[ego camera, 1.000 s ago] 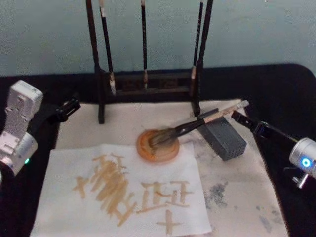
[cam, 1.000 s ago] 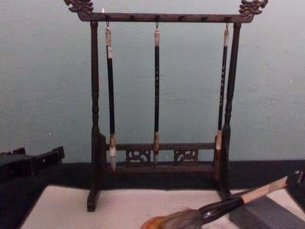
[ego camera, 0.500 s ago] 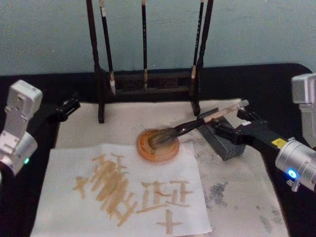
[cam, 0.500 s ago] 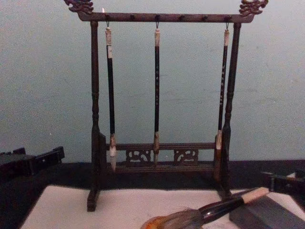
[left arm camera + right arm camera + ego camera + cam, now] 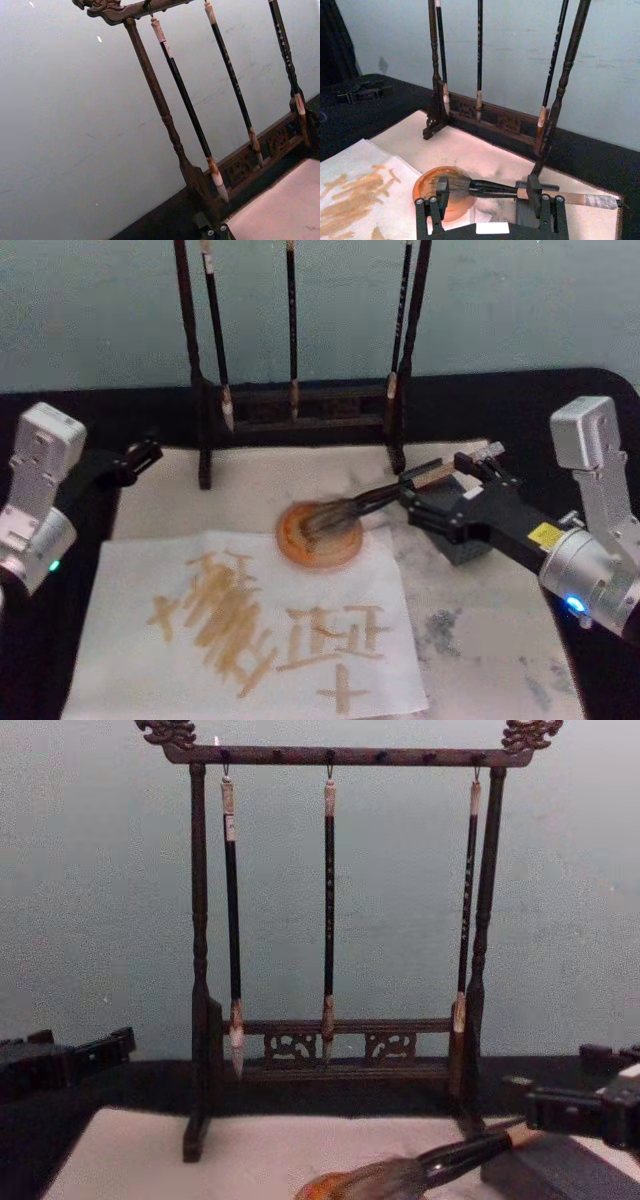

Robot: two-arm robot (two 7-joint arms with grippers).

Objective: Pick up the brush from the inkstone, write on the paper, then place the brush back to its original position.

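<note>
The brush (image 5: 380,498) lies with its bushy bristles on the round orange inkstone (image 5: 320,550) and its pale handle sloping up to the right. My right gripper (image 5: 445,485) is open at the handle, one finger near the black ferrule and the other near the white end. The right wrist view shows the brush (image 5: 490,187) lying crosswise just past the two spread fingers (image 5: 535,192), and I cannot tell whether they touch it. The paper (image 5: 300,575), an off-white sheet with tan strokes, lies in front of the inkstone. My left gripper (image 5: 135,458) stays parked at the far left.
A wooden rack (image 5: 300,405) with three slim hanging brushes stands behind the inkstone. A grey block (image 5: 465,548) sits under the brush handle, partly covered by my right gripper. A stained beige mat (image 5: 480,640) covers the black table.
My right gripper has swung in from the right edge to the brush handle. The brush, the inkstone and my left arm have stayed where they were.
</note>
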